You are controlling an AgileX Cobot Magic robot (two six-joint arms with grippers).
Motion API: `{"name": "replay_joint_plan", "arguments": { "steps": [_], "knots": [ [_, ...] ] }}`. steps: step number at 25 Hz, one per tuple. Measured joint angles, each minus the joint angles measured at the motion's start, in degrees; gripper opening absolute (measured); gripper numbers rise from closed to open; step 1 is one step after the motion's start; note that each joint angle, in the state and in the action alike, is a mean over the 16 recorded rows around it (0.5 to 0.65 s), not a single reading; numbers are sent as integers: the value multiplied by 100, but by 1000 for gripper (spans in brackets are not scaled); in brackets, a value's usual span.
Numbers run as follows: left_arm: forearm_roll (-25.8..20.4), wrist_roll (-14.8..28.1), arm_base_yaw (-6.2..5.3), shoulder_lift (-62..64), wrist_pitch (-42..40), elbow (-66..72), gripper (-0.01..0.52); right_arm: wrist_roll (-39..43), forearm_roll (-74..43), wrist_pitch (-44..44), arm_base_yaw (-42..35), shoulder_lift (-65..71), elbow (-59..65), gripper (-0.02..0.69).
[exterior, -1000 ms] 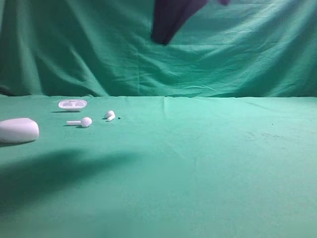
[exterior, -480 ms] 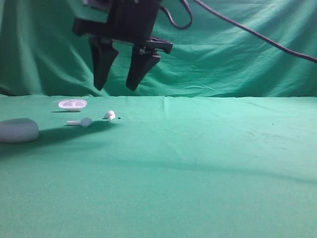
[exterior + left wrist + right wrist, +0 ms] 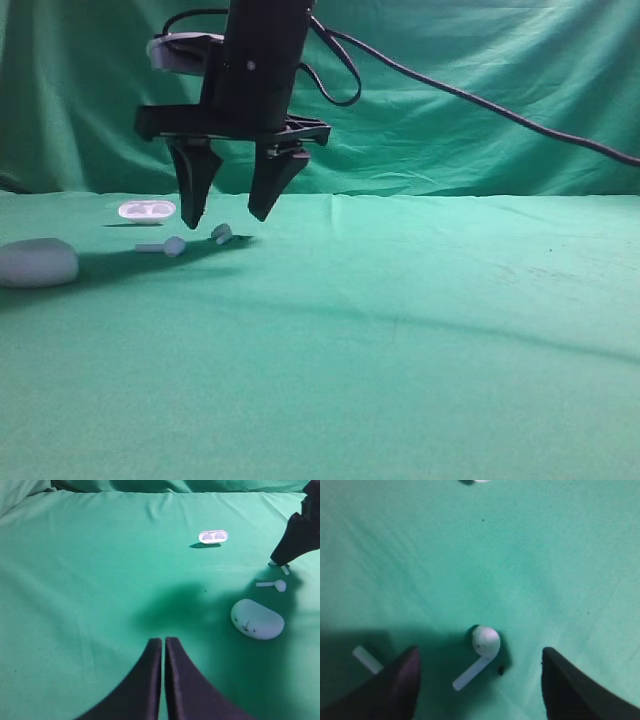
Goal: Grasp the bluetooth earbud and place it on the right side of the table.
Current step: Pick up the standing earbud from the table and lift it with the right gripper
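1. Right claw (image 3: pixel 228 218): spread wide, empty, poised just above the bluetooth earbud (image 3: pixel 221 234).
2. Bluetooth earbud: lying on the green surface (image 3: pixel 420 330), left side, beside second earbud (image 3: pixel 165 246).
3. Left claw (image 3: pixel 163 642): fingers pressed together, empty.

Right hand (image 3: pixel 228 215) low, pointing down, fingers spread wide; left hand (image 3: pixel 163 642) pressed closed.

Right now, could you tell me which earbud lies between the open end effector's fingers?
The bluetooth earbud, right of the long-stemmed earbud, which lies outside the right end effector.
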Motion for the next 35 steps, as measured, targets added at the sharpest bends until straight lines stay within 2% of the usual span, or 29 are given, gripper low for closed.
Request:
{"name": "replay_joint_plan", "arguments": {
  "steps": [10, 20, 26, 35],
  "knots": [
    [0, 0, 0, 0, 0, 0, 0, 102, -55, -220, 3, 197, -33, 390],
    [0, 0, 0, 0, 0, 0, 0, 127, -66, -248, 3, 247, -66, 195],
    [0, 0, 0, 0, 0, 0, 0, 136, -95, 46, 3, 257, -269, 105],
    [0, 0, 0, 0, 0, 0, 0, 235, -307, 1075, -18, 13, -811, 92]
  ]
}}
